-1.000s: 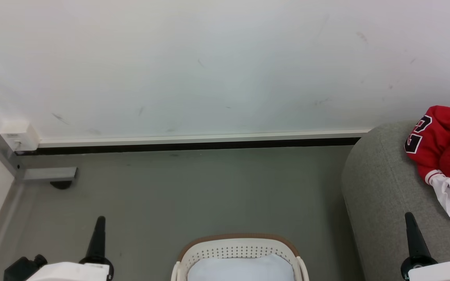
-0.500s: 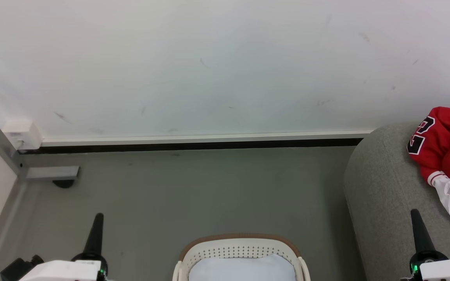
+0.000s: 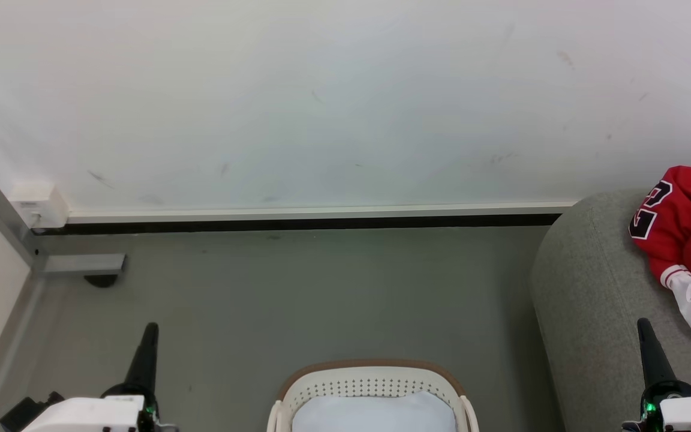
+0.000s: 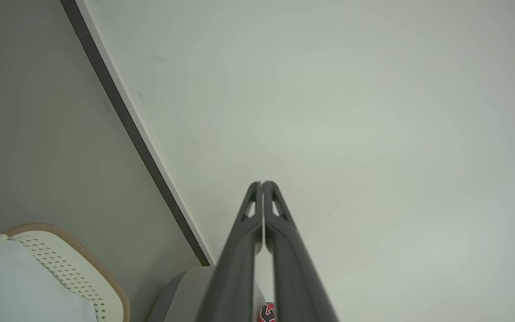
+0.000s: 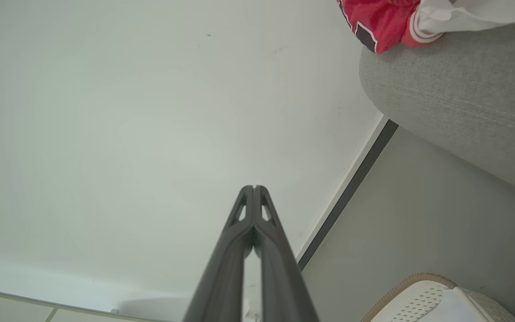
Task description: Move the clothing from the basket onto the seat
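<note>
The jersey (image 3: 690, 222) is seen lying crumpled on the sofa (image 3: 591, 288), ahead and to the right of the right gripper (image 3: 643, 324), apart from it and well away from the left gripper (image 3: 149, 330). It is judged light, soft and limp: it would sag and trail from any single hold, and its smooth sports fabric could slip out of a shallow pinch. Should it need shifting, a bunched fold of the red body is best taken deep between the fingers, rather than the white part hanging nearest the right gripper, which could stretch or pull free. The basket (image 3: 369, 365) sits between the two grippers, nearer than their tips, with a pale cloth (image 3: 372, 414) inside. Both grippers are closed, fingers pressed together on nothing, and pointed at the wall (image 3: 345, 108). With the jersey on the sofa, the task is judged done
</note>
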